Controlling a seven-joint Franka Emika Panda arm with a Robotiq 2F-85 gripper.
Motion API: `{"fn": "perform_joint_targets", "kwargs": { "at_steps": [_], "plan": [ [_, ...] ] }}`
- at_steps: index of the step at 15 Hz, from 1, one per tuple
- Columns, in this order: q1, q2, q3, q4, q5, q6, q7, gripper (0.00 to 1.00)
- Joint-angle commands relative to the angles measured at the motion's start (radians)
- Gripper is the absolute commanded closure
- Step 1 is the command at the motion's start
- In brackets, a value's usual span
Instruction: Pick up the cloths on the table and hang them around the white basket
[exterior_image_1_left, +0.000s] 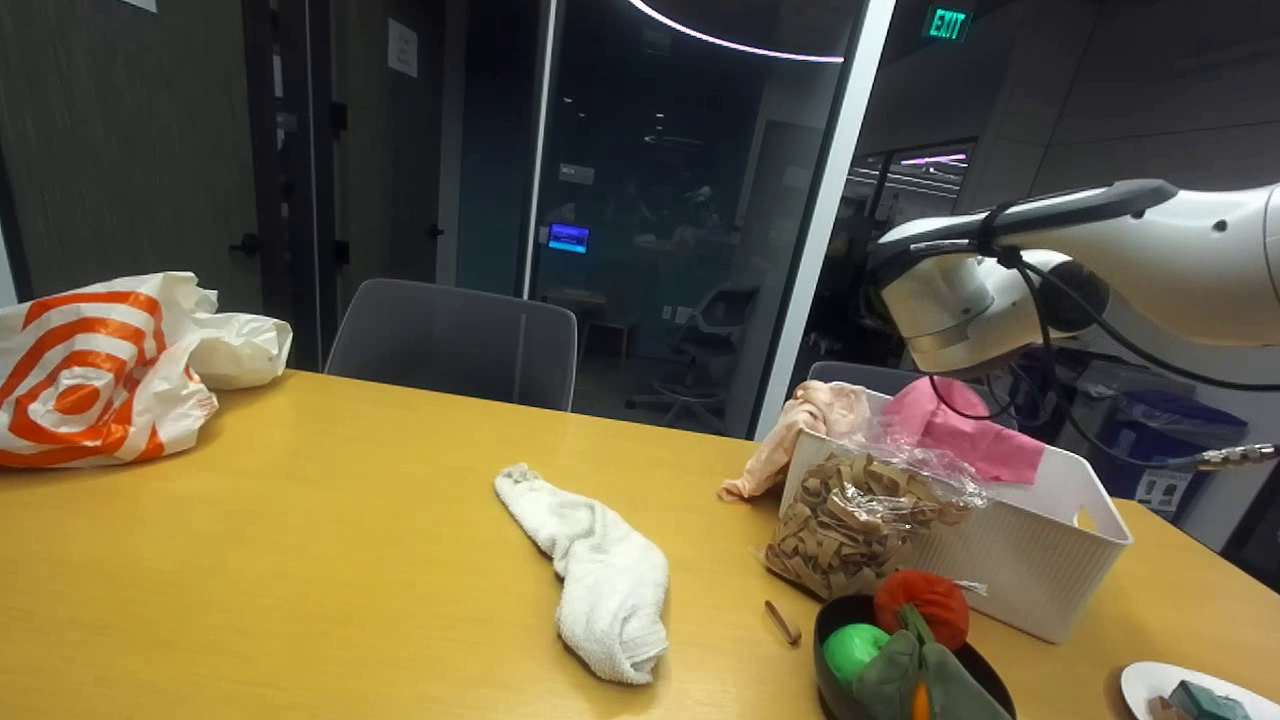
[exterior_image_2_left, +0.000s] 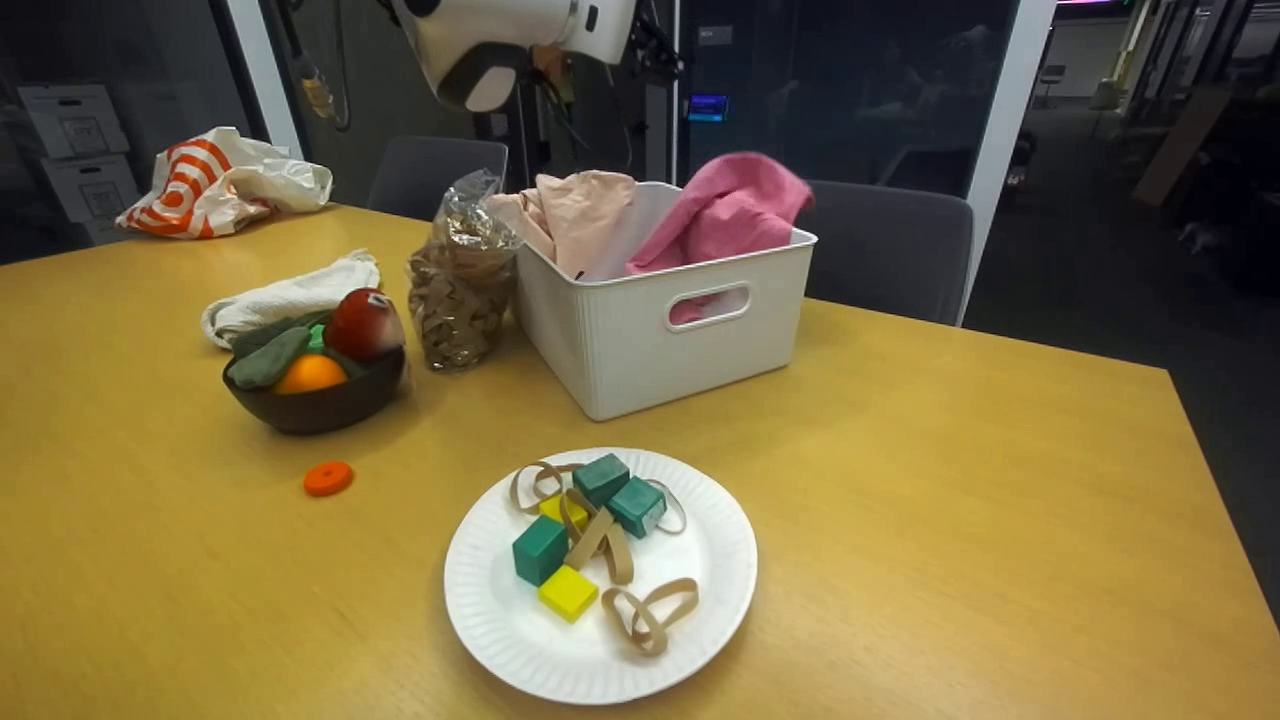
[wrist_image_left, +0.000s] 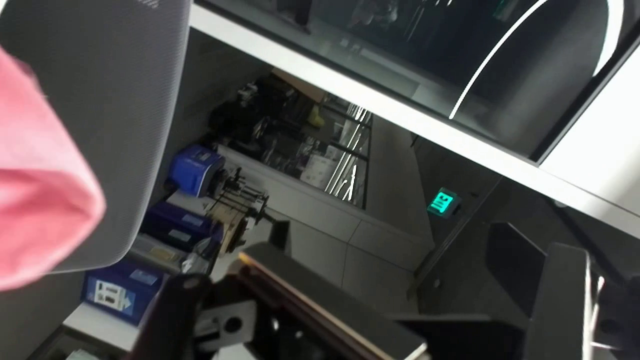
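While the pink cloth (exterior_image_2_left: 730, 215) and peach cloth (exterior_image_2_left: 588, 215) drape over the white basket (exterior_image_2_left: 690, 355), the white cloth (exterior_image_1_left: 612, 578) lies at the basket's nine o'clock in both exterior views. My gripper (wrist_image_left: 412, 270) gapes wide, holding nothing; fetching that cloth seems the step in hand, so next I should cross, descend, pinch.

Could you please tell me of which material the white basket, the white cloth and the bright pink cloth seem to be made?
White basket: probably moulded plastic, matte; its straight ribbed walls and handle slot suggest this.
White cloth: likely terry, perhaps cotton, dull; its surface looks nubby.
Bright pink cloth: apparently matte fabric; it lies in soft folds, fibre unclear.
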Motion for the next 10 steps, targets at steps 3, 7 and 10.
{"fn": "perform_joint_targets", "kwargs": {
  "at_steps": [3, 7, 10],
  "plan": [
    [-0.056, -0.063, 0.110, -0.044, -0.233, -0.113, 0.158, 0.00],
    [-0.163, -0.153, 0.282, -0.193, -0.424, -0.242, 0.240, 0.00],
    [-0.293, -0.240, 0.469, -0.353, -0.534, -0.310, 0.279, 0.00]
  ]
}}
